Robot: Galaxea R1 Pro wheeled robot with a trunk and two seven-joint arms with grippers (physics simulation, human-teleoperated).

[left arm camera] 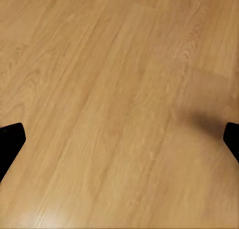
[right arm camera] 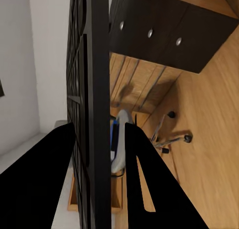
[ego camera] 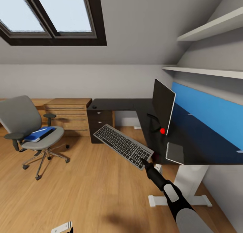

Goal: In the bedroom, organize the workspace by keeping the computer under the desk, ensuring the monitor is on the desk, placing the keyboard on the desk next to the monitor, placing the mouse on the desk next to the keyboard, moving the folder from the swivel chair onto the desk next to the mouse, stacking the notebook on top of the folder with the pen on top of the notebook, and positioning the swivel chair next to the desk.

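Observation:
My right gripper [ego camera: 145,161] is shut on one end of the slim silver-grey keyboard [ego camera: 123,147]. It holds the keyboard tilted in the air just off the front edge of the black desk [ego camera: 118,104]. In the right wrist view the keyboard [right arm camera: 94,89] runs edge-on between the fingers [right arm camera: 149,189]. The thin black monitor [ego camera: 163,106] stands on the desk, turned edge-on toward me. At the left the grey swivel chair [ego camera: 30,125] carries the blue folder [ego camera: 40,134] on its seat. My left gripper [left arm camera: 119,144] hangs open over bare wooden floor.
A flat grey rectangle [ego camera: 174,153] lies on the desk's near corner, by the white pedestal leg [ego camera: 185,182]. Black drawers [ego camera: 100,120] sit under the desk's far wing, next to a light wooden drawer unit [ego camera: 69,113]. Open floor lies between chair and desk.

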